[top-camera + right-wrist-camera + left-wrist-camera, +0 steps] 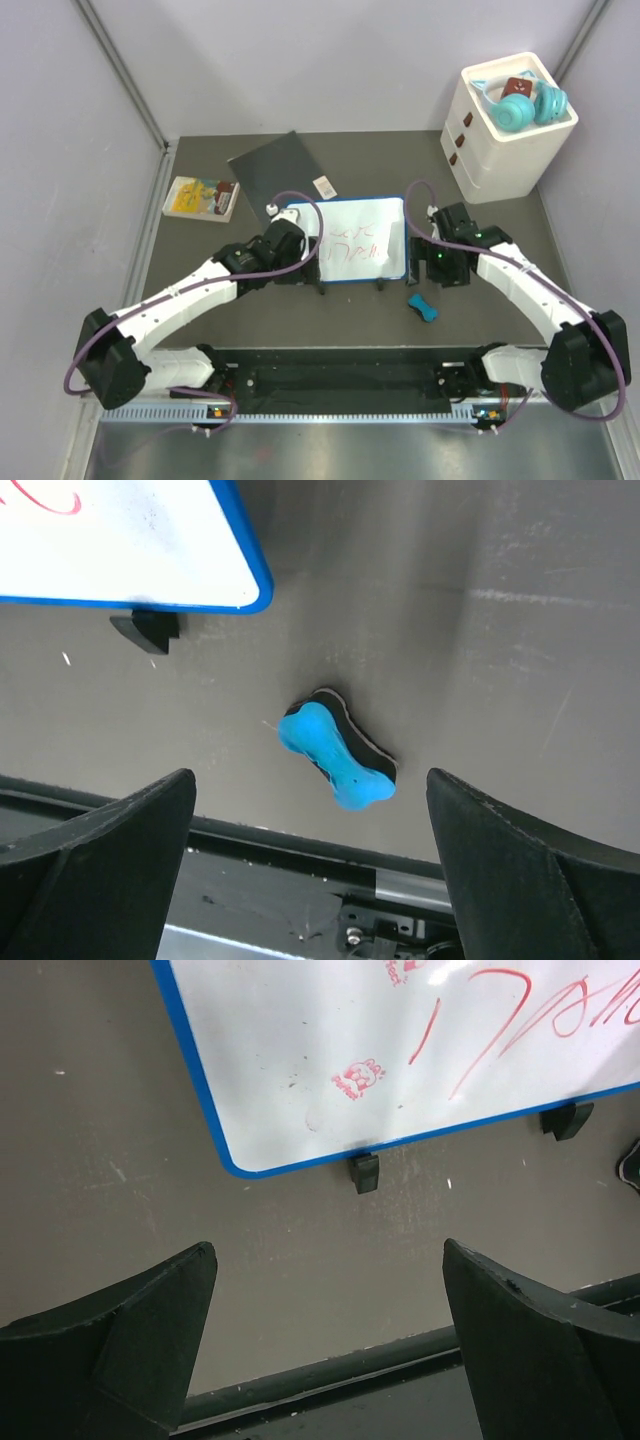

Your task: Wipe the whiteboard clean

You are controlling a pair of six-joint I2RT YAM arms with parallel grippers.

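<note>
Under right pincer (310, 778), blue eraser (338, 752), perhaps felt-backed

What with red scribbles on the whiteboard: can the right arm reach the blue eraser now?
Probably yes: the eraser lies on the table close by the open right tool, apart from the whiteboard, nothing between.

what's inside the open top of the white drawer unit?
Teal headphones and a small reddish-brown item sit in the white drawer unit. Anything beneath them, and the closed drawers' contents, is hidden.
</note>
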